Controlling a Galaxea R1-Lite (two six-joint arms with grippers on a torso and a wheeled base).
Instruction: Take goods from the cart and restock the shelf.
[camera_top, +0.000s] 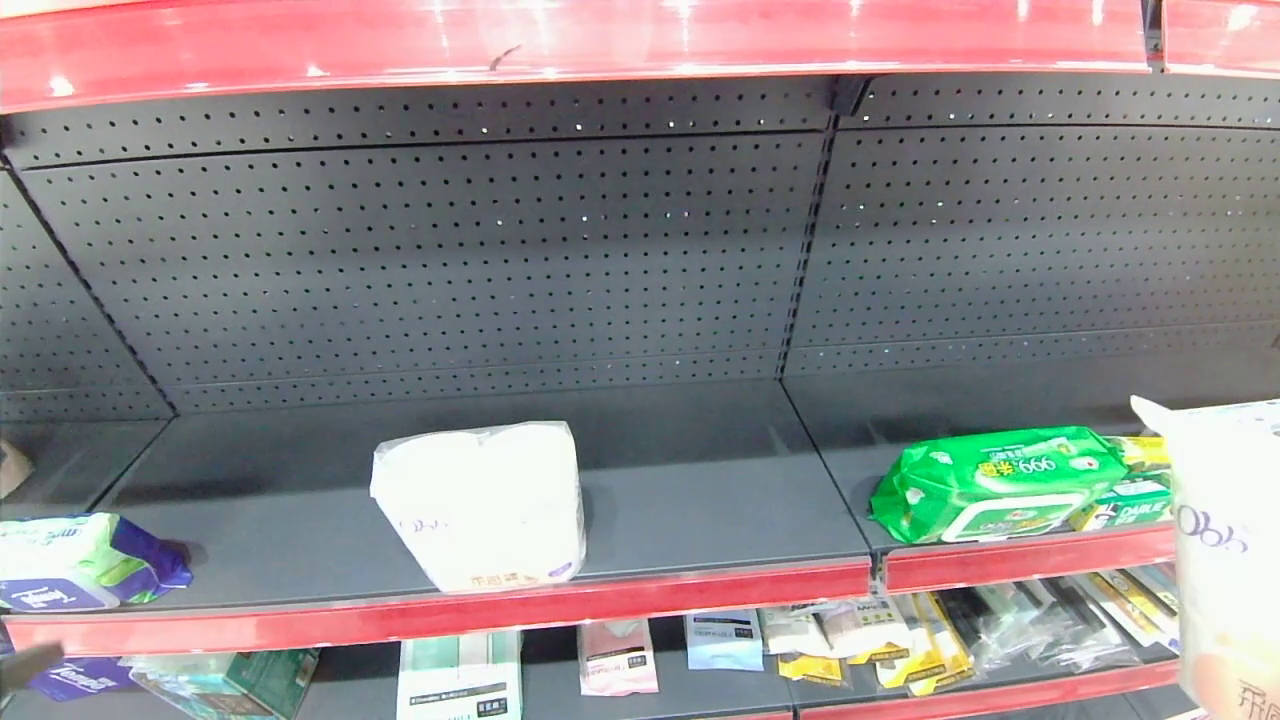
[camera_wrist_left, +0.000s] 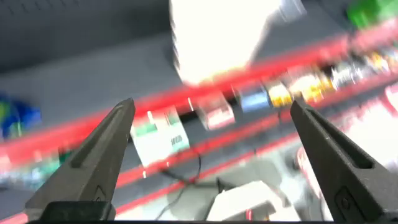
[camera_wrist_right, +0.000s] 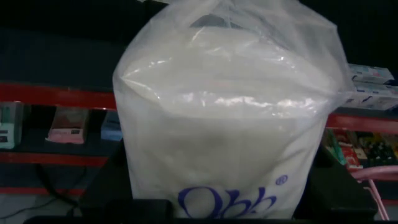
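Observation:
A white plastic-wrapped paper pack stands on the dark shelf board, near its red front edge. A second white pack of the same kind hangs at the right edge of the head view, in front of the shelf. It sits between the dark fingers of my right gripper, which is shut on this pack. My left gripper is open with nothing in it, out in front of the shelf and lower than the standing pack.
A green wipes pack lies on the right shelf board, with small boxes beside it. A blue and green tissue pack lies at the left. The lower shelf holds several small packets. A red upper shelf overhangs.

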